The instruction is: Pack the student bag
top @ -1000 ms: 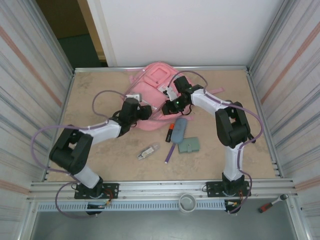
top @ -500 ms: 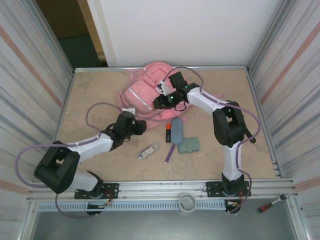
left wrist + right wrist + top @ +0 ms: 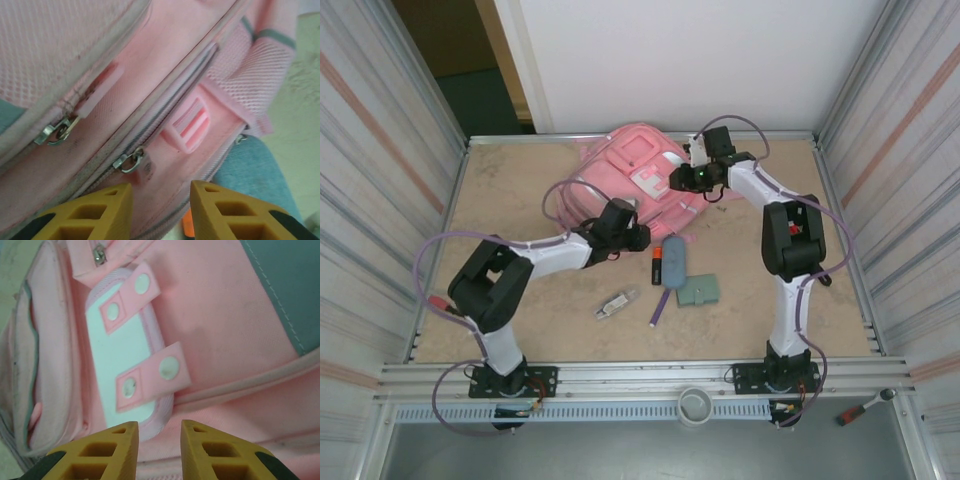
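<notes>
Beige tabletop (image 3: pixel 520 200), ribbed panels on both sides, white wall behind. Student bag (image 3: pixel 625 170) lies at the far centre of the table, pale patches facing up. The left arm covers part of its near edge.

Left gripper (image 3: pixel 161 200) sits at the bag's near side. Its fingers are spread, with nothing between them, and two metal zip pulls (image 3: pixel 129 161) lie just ahead.

Right gripper (image 3: pixel 159 440) hangs over the bag's far right part. Its fingers are likewise parted and pinch nothing, above the rim of a pale patch (image 3: pixel 125 365). Whether either gripper touches the fabric cannot be judged.

Grey-blue pouch (image 3: pixel 677 262) lies just beside the bag's near edge, with an orange-and-black marker (image 3: pixel 658 266) alongside. Green case (image 3: pixel 698 290), purple pen (image 3: pixel 660 305) and a small pale item (image 3: pixel 617 303), not identifiable, lie nearer the arm bases.
</notes>
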